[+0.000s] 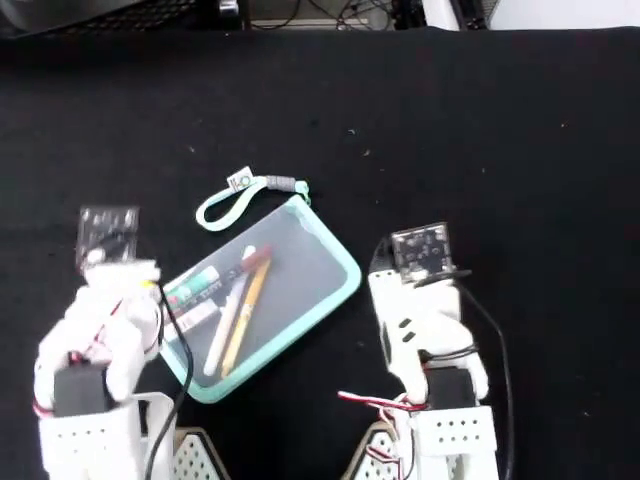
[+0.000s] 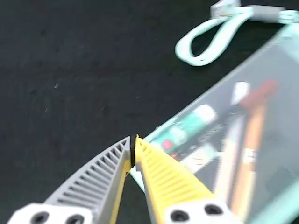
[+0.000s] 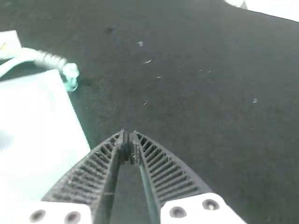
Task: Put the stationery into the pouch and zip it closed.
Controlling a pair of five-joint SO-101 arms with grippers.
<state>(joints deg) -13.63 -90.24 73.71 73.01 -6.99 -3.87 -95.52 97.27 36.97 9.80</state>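
A clear pouch with mint trim (image 1: 262,298) lies slantwise on the black table between the two arms. Through its clear face I see pens, a pencil and a green-labelled item (image 1: 232,300). In the left wrist view the pouch (image 2: 261,79) and its contents (image 2: 238,135) lie just beyond my left gripper (image 2: 132,145), which is shut and empty near the pouch's edge. My right gripper (image 3: 127,142) is shut with nothing in it, beside the pouch's edge (image 3: 42,121). The zipper pull (image 3: 71,74) sits at the corner by the wrist strap (image 1: 232,198).
The black cloth (image 1: 480,140) stretches wide and bare behind and to the right of the pouch. Cables and equipment (image 1: 300,12) run along the table's far edge. Both arm bases (image 1: 90,430) stand at the near edge.
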